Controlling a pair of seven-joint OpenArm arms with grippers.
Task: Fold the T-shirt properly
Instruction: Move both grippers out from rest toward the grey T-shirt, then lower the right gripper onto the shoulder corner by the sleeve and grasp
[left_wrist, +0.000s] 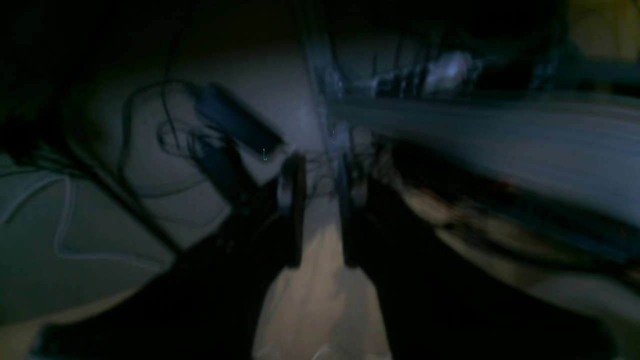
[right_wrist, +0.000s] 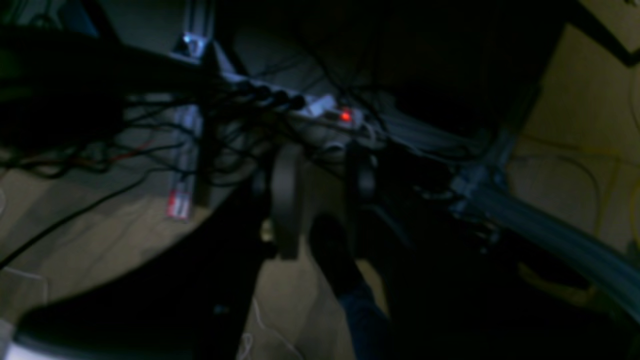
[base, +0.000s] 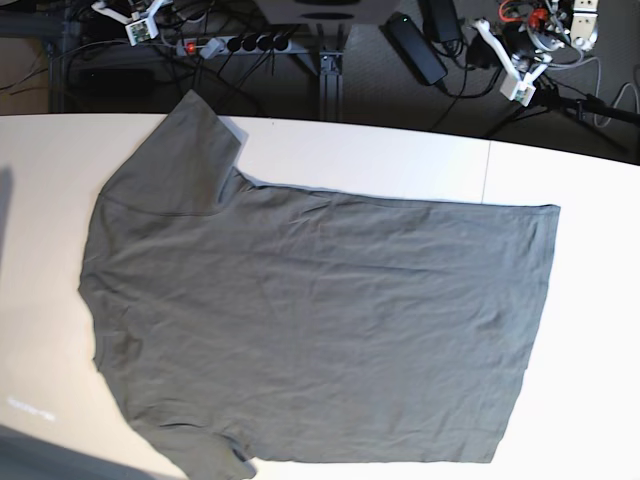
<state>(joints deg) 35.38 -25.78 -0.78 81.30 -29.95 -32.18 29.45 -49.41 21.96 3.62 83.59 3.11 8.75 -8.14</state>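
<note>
Lying flat, T-shirt (base: 320, 330) covers table (base: 400, 160); power strip (base: 235, 44) beyond.

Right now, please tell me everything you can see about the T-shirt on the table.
The T-shirt is plain dark olive-grey, short-sleeved, and looks like soft cotton. It lies spread flat and unfolded on the white table, turned sideways: shoulders and sleeves toward the base view's left, straight hem toward the right. One sleeve points to the far edge; the other reaches the near edge and is partly cut off by the frame. Fine wrinkles cover the cloth. Only the table touches it; no hand is on it.
</note>
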